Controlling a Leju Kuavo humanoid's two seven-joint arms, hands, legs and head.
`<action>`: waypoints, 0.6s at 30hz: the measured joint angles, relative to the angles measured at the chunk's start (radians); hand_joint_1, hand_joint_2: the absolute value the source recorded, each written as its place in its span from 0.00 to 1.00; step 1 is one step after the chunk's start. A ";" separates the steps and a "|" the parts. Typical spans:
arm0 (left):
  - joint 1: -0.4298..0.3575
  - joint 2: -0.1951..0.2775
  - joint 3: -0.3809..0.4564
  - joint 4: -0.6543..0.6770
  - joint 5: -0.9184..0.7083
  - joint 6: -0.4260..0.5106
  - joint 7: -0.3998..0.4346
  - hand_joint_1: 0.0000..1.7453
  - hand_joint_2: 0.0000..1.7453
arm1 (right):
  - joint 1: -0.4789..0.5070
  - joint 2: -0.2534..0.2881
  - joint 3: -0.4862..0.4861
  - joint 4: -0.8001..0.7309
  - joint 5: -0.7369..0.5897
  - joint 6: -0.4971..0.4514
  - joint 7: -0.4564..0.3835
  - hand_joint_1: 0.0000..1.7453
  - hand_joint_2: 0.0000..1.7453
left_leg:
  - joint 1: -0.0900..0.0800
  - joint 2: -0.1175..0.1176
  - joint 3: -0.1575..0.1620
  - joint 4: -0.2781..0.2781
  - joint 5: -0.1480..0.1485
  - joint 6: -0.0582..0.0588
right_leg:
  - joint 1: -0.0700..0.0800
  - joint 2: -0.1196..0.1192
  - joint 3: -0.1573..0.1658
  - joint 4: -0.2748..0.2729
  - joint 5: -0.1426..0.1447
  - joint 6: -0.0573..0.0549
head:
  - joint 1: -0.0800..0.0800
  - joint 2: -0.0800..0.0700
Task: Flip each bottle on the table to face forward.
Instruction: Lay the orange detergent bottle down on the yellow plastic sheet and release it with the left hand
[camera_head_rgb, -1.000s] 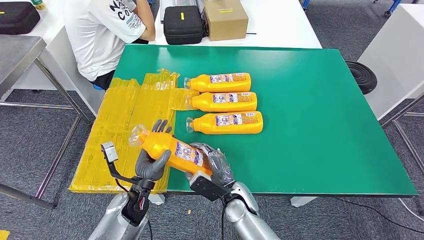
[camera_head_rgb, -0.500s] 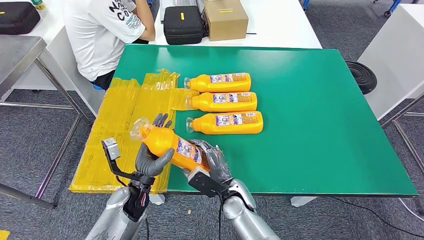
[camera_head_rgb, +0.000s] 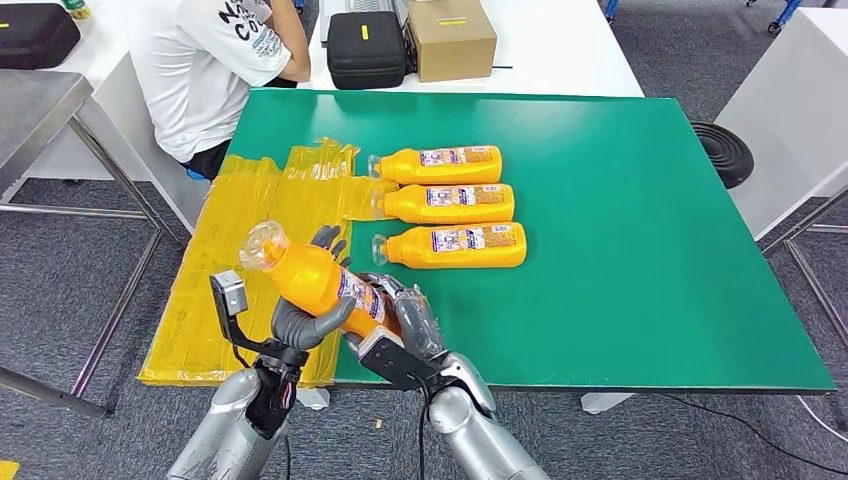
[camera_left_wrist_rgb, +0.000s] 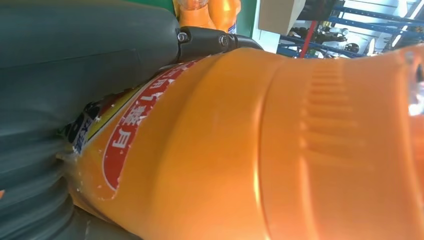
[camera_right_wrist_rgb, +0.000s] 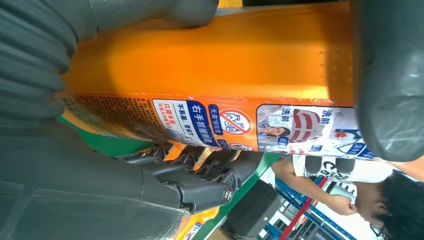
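Bottle (camera_head_rgb: 318, 285) held off table, tilted, L hand (camera_head_rgb: 303, 318) supporting & R hand (camera_head_rgb: 402, 318) gripping, seemingly firm.

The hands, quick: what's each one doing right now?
Left hand: supporting the orange bottle near its neck end.
Right hand: holding the same bottle at its base end.
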 joint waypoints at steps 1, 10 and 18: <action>0.000 0.000 0.000 0.000 0.000 0.000 0.000 0.00 1.00 | -0.001 0.000 0.000 0.000 0.000 0.000 0.000 1.00 1.00 | 0.000 0.000 0.000 0.000 0.000 0.000 | 0.000 0.000 0.000 0.000 0.000 0.000 | 0.000 0.000; 0.004 0.000 0.002 0.000 -0.009 0.013 0.000 0.99 1.00 | -0.011 0.001 0.005 0.014 -0.002 0.007 0.000 1.00 1.00 | 0.000 0.000 0.000 0.000 0.000 0.000 | 0.000 0.000 0.000 0.000 0.000 0.000 | 0.000 0.000; 0.014 0.001 0.028 -0.009 0.006 0.014 -0.004 0.99 1.00 | -0.030 0.001 0.021 0.040 -0.001 0.010 0.002 1.00 1.00 | 0.000 0.000 0.000 0.000 0.000 0.000 | 0.000 0.000 0.000 0.000 0.000 0.000 | 0.000 0.000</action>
